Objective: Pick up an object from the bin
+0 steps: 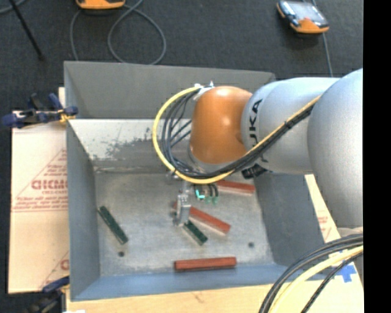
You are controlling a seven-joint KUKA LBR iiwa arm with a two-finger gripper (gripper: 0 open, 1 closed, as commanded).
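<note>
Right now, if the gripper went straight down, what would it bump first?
Probably the short green block just beside the gripper, next to an orange-brown stick. It may instead touch bare bin floor by the block's end; depth is hard to judge.

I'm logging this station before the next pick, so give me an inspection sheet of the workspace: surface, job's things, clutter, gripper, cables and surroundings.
Surface: grey bin, floor scuffed and speckled.
Job's things: short green bar and orange-red bar lie side by side mid-bin, right by the gripper.
Clutter: long green bar at left; red bar along the near wall; second red bar partly under the arm.
Gripper: gripper is low over the floor, at the short green bar's end; open or shut, cannot tell.
Cables: yellow and black cables loop beside the orange wrist cover.
Surroundings: two orange-black devices on the dark floor behind.
</note>
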